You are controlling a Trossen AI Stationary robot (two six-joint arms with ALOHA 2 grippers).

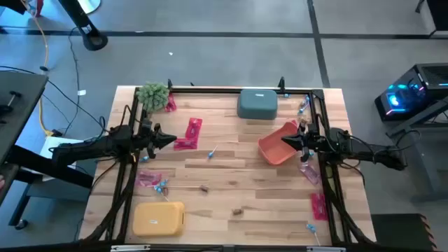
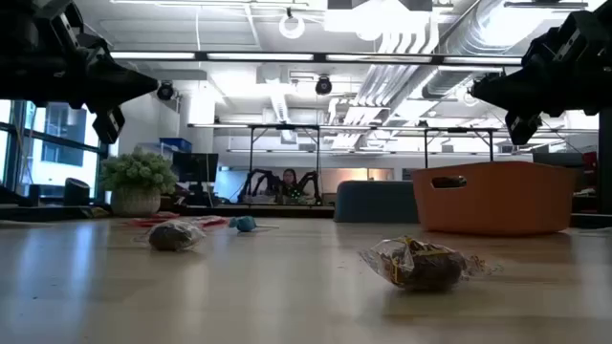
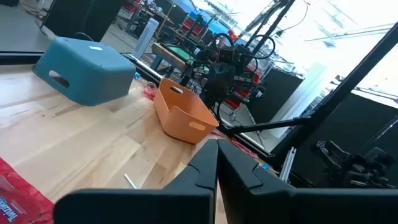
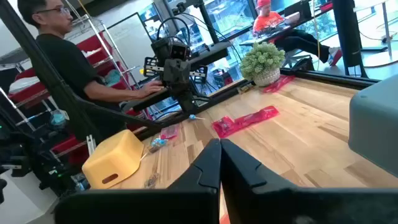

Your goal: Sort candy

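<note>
A pale wooden table (image 1: 231, 175) stands in a bright workshop, with desks, racks and seated people beyond it. Both claws hang above the wood, clenched on nothing: the left claw (image 1: 171, 140) at nine o'clock on the tabletop, the right claw (image 1: 285, 141) at three, its tip over the rim of the orange bin (image 1: 278, 145).

Out from the left claw, two pink packets (image 1: 190, 133) lie just beside it and a lollipop (image 1: 211, 152) lies toward the centre. Brown pieces (image 1: 204, 188) sit near six o'clock. By the yellow bin (image 1: 159, 218) at seven lie more packets and lollipops, and others line the right edge. The grey-blue bin (image 1: 257, 103) is at twelve and the green plant ball (image 1: 153, 94) at eleven. No candy looks sorted yet.

The risks, I'd say: flat packets may slide away from closing fingers, thin lollipop sticks may roll, and the right claw could knock the orange bin as it drops.

The candy along the right edge is partly hidden by the arm and frame, and the bins' insides are hard to make out.
</note>
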